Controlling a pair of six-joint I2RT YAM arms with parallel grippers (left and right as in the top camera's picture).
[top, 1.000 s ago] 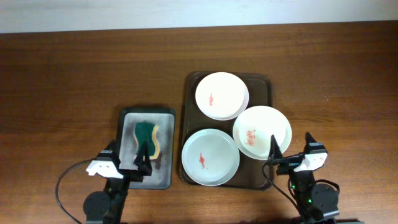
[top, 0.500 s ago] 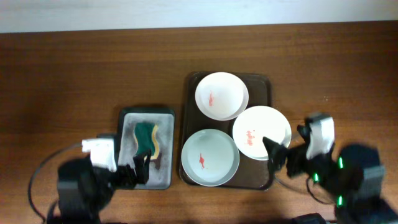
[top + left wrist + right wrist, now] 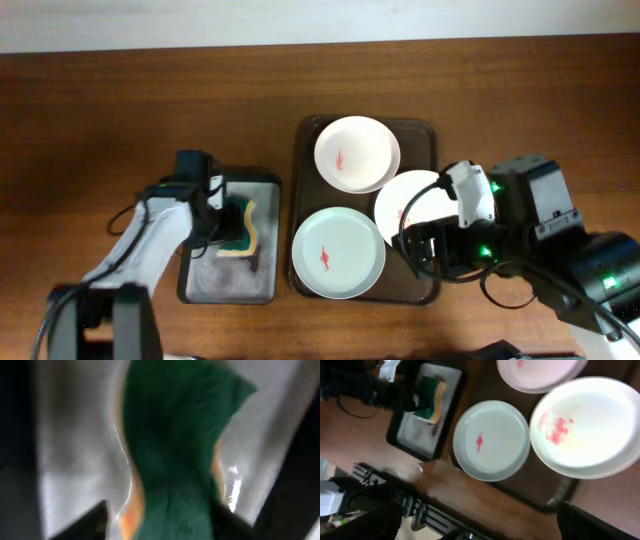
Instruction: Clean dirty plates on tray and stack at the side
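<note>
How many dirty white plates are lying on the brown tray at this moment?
3, all red-smeared: the far plate at the tray's far end, the near-left plate at its near left, the right plate at its right rim, partly under the right arm. None seems hidden.

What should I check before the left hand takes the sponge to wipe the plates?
1. Sponge lies in the grey tray: ok.
2. Left hand is over the sponge: ok.
3. Left hand is shut on the sponge: not yet, it is still closing.
4. Three plates sit on the brown tray: ok.
5. Plates are clean: not ok, each has a red smear.
</note>
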